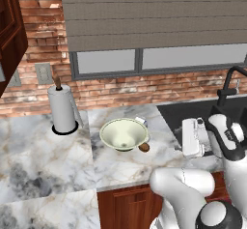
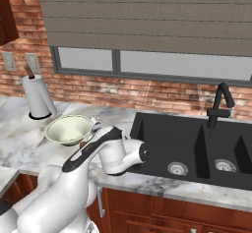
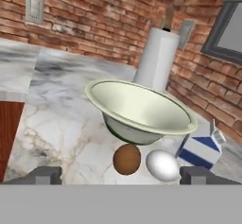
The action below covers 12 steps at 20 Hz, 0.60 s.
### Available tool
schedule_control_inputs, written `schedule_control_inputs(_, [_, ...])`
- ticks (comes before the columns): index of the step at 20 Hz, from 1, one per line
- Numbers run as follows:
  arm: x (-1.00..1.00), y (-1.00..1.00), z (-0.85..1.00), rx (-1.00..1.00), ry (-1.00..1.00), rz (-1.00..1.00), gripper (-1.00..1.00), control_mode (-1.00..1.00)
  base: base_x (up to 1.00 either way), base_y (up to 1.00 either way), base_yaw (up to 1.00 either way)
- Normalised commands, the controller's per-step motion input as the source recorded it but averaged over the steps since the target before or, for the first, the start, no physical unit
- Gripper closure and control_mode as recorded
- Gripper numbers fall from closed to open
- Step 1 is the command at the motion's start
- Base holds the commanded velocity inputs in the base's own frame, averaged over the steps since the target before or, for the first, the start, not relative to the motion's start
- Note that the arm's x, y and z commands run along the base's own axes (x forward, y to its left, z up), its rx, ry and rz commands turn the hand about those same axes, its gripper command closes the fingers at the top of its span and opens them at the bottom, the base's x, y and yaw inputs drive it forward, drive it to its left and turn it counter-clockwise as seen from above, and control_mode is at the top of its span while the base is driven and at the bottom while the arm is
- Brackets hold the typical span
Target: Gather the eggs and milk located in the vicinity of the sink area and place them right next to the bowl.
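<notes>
Since both eggs, the brown egg (image 3: 127, 159) and white egg (image 3: 162, 165), already lie against the bowl (image 3: 142, 109) on the table (image 3: 61, 124), with the milk (image 3: 200, 148) seemingly just beside it, the claw (image 3: 121, 175) hangs spread and empty; eggs are fragile, so pinch their middles lightly.

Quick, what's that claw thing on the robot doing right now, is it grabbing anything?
Gripper: open and holding nothing; the brown egg and white egg lie on the counter just ahead of it, by the bowl.
</notes>
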Motion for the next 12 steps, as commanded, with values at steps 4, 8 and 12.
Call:
schedule_control_inputs(4, [-0.37, -0.70, 0.61, 0.03, -0.29, 0.00, -1.00, -1.00, 0.00, 0.00, 0.00])
schedule_control_inputs(8, [-0.26, -0.66, 0.72, 0.04, -0.27, 0.00, -1.00, -1.00, 0.00, 0.00, 0.00])
schedule_control_inputs(12, [-0.14, -0.67, 0.70, 0.04, -0.24, 0.00, -1.00, -1.00, 0.00, 0.00, 0.00])
